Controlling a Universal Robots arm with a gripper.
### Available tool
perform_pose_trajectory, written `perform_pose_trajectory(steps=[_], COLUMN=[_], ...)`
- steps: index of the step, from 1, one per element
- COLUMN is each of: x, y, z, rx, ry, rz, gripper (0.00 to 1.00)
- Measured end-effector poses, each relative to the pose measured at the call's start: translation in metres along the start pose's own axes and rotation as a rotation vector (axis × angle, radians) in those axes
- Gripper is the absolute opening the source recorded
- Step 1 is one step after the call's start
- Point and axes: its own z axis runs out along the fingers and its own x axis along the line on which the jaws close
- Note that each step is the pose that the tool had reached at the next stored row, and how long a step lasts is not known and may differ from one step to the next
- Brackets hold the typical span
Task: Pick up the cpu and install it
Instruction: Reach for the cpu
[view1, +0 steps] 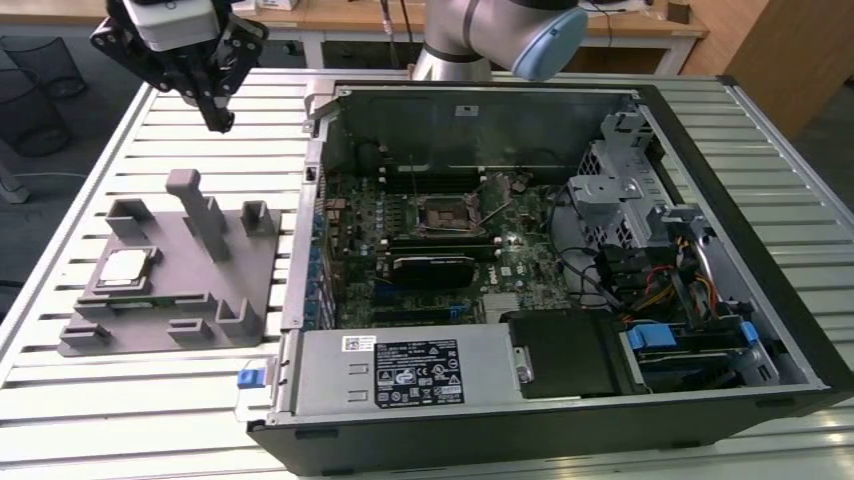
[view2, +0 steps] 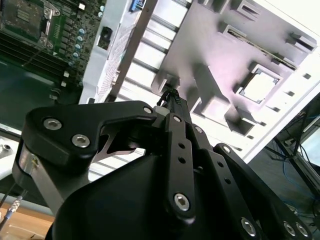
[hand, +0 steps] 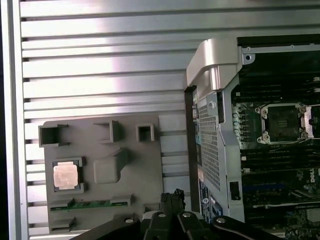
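Hand hangs over the counter, fingers pressed together & empty, well apart from the cpu, which lies flat in a recess of the grey fixture beside the case. Risks, imo: fixture posts near the chip could snag the hand; the thin chip may tilt or slip in the grip; the case wall stands btwn chip & socket; a skewed drop could bend pins.

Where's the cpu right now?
The cpu sits in a square pocket of the grey fixture on the slatted table, at the exterior view's left, beside the open computer case.
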Motion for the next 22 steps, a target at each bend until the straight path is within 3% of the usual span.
perform_pose_trajectory(steps=[22], x=[0.0534], y=[-0.0035], z=[-0.0012], rx=[-0.0001], ry=[-0.0001], rz=[0.0], gripper=[0.11])
